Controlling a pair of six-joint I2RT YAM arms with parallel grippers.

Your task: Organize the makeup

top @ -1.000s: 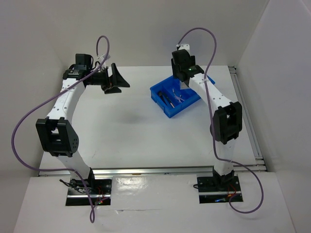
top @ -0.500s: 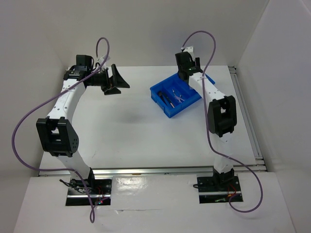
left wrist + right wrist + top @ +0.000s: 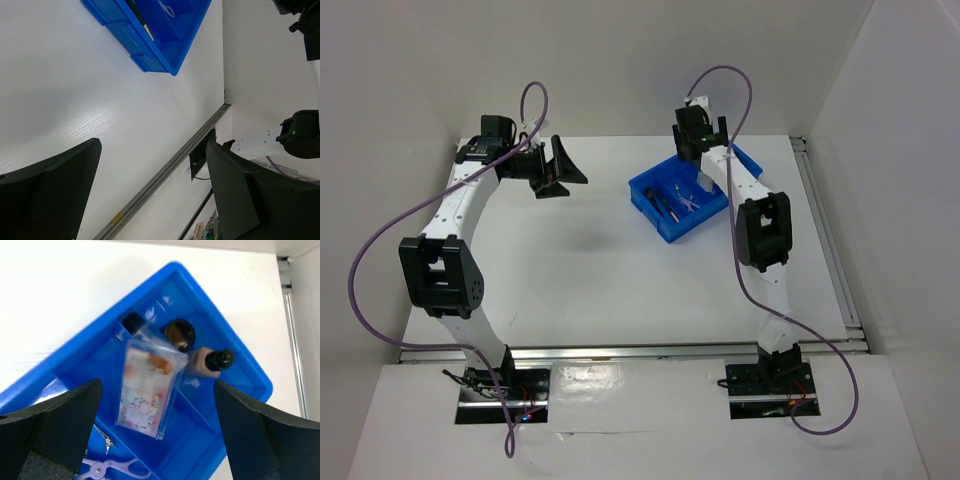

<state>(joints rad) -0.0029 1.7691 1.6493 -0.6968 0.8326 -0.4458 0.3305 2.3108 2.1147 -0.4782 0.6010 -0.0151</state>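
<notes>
The left fingers stand wide apart with nothing between them, only bare counter in their gap. They hang well away from the blue tray, which lies far ahead of their tips, with a black brush inside it. Over the last second this arm has barely shifted.

The right fingers are also spread to their full width and grip nothing. The change is on this side. The right elbow has folded inward and the wrist has drawn slightly left, so the fingers now hover straight above the tray's far end.

From the left finger across to the right one:
- The lilac scissors lie low down, beside the left finger.
- A clear tube shows its black cap further ahead.
- The white red-printed card lies tilted in the middle of the gap, partly over the tube and across a divider.
- The black pot is just beyond the card.
- The beige black-capped bottle lies on its side nearer the right finger.

Every cosmetic visible is inside the tray and none sits on the counter. With both sets of fingers empty, the sorting looks nearly finished. The card may still need squaring into one compartment.
</notes>
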